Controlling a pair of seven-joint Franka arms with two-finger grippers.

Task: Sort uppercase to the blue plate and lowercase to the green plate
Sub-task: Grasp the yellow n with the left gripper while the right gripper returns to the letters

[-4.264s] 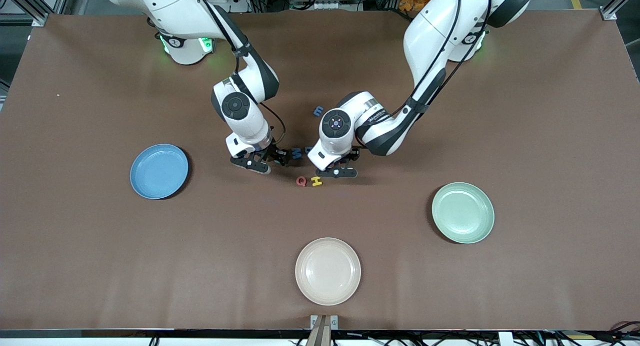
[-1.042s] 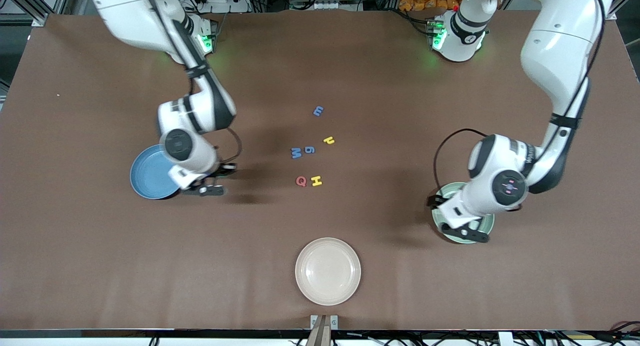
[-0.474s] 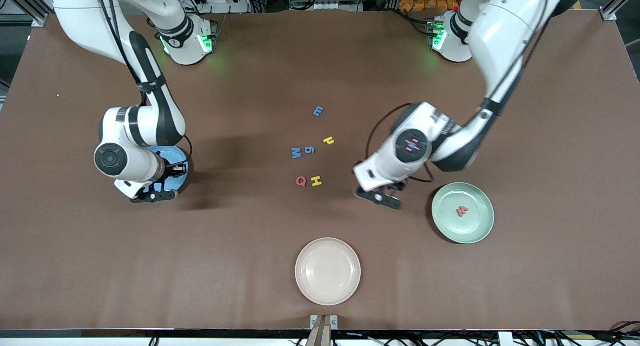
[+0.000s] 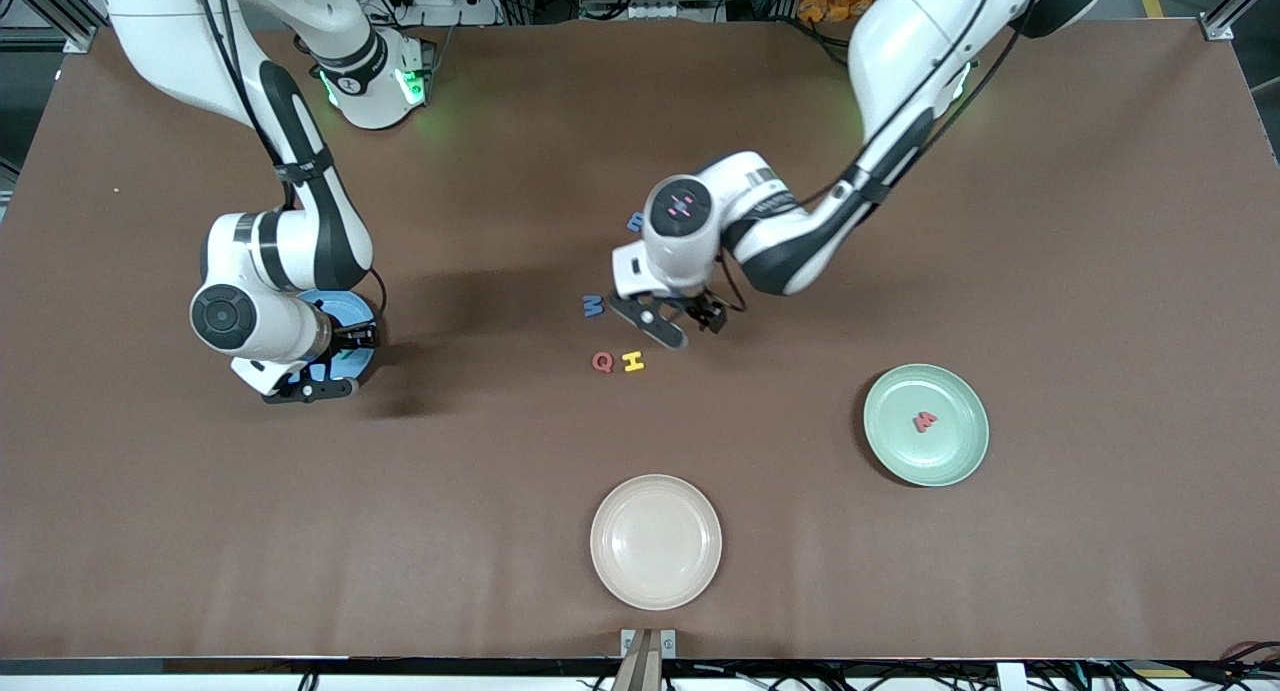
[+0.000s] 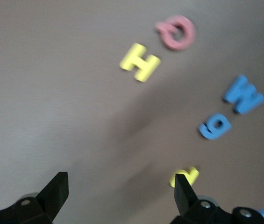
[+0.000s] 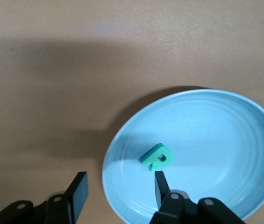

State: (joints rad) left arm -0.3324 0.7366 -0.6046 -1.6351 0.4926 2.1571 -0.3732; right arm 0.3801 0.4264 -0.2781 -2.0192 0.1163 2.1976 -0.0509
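Note:
My right gripper point(image 6: 119, 189) hangs open just above the blue plate point(image 6: 225, 140), and the teal R point(image 6: 156, 157) lies loose in the plate beside one fingertip. In the front view the right arm covers most of the blue plate point(image 4: 352, 319). My left gripper point(image 5: 120, 191) stands open over the letters in the middle of the table, with nothing between its fingers. Below it lie a pinkish Q point(image 5: 176, 31), yellow H point(image 5: 140, 61), blue M point(image 5: 244, 94), blue g point(image 5: 214, 126) and yellow u point(image 5: 184, 176). A red w point(image 4: 924, 422) lies in the green plate point(image 4: 890, 451).
A cream plate point(image 4: 655, 541) stands near the table's front edge, nearer the front camera than the letters. A small blue m point(image 4: 633, 221) peeks out from under the left arm, farther from the camera than the M point(image 4: 593, 306).
The left arm swung from beside the green plate to over the letter cluster. The right gripper opened over the blue plate and let the R drop.

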